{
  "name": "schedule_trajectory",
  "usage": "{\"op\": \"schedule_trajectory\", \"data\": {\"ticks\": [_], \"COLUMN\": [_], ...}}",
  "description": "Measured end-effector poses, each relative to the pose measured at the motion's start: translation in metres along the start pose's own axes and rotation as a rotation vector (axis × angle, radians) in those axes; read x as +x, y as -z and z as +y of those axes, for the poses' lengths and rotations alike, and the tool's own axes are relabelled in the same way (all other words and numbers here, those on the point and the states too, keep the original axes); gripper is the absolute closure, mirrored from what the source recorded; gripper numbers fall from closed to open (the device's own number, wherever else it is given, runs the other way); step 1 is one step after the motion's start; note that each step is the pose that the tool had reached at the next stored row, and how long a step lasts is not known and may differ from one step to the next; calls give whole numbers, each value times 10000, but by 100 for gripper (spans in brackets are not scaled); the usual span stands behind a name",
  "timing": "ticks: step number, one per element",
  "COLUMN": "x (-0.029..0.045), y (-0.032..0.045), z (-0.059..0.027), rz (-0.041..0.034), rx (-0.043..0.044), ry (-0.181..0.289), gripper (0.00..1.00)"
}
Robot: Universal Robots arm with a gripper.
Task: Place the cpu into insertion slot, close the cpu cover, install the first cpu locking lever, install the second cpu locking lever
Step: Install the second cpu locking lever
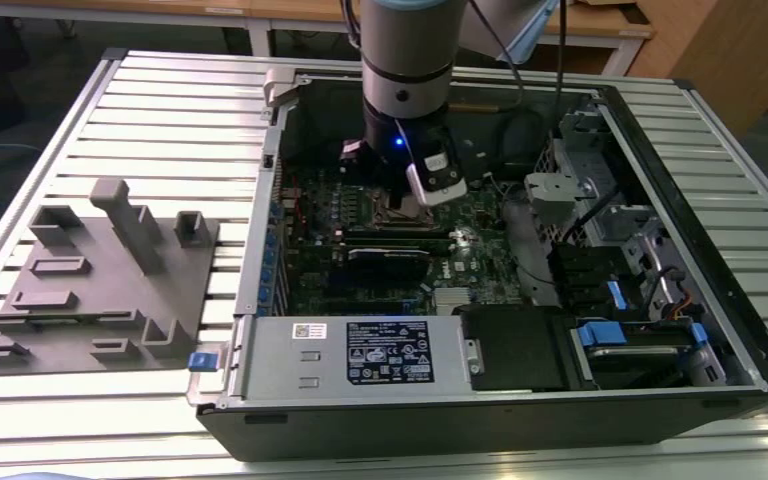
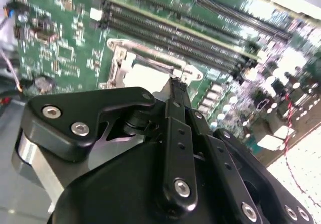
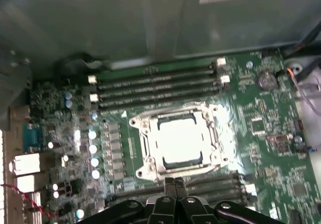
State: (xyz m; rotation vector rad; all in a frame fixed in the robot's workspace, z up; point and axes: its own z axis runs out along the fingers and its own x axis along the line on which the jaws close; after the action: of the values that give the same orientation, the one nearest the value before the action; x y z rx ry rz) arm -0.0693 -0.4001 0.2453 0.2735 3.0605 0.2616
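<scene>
The cpu [image 3: 179, 142] lies flat in the socket on the green motherboard [image 3: 261, 133], its silver top bright. The cpu cover [image 3: 145, 138], a silver frame, lies down around it; the insertion slot is hidden beneath both. My gripper [image 3: 173, 183] is shut with nothing seen between the fingers. Its tips sit at the socket's edge nearest the wrist, touching or just above the frame. In the second wrist view the gripper [image 2: 175, 86] meets the cover's rim [image 2: 150, 53] by a thin metal bar. In the exterior view the gripper [image 1: 404, 208] hangs low over the socket inside the case.
Long black memory slots [image 3: 155, 78] flank the socket. The open computer case [image 1: 264, 200] walls the board in, with a power supply [image 1: 357, 355] in front and a drive cage with blue tabs [image 1: 624, 330] on the exterior view's right. A grey fixture plate [image 1: 91, 280] lies outside.
</scene>
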Motion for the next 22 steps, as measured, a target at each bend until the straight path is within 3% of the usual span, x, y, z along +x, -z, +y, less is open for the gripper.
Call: {"op": "schedule_trajectory", "data": {"ticks": [3, 16, 22], "x": [0, 10, 17], "y": [-25, -248, -268], "z": [-5, -50, -57], "rz": [-34, -47, -48], "rx": [99, 120, 121], "ry": [-48, -102, -103], "gripper": [89, 89, 89]}}
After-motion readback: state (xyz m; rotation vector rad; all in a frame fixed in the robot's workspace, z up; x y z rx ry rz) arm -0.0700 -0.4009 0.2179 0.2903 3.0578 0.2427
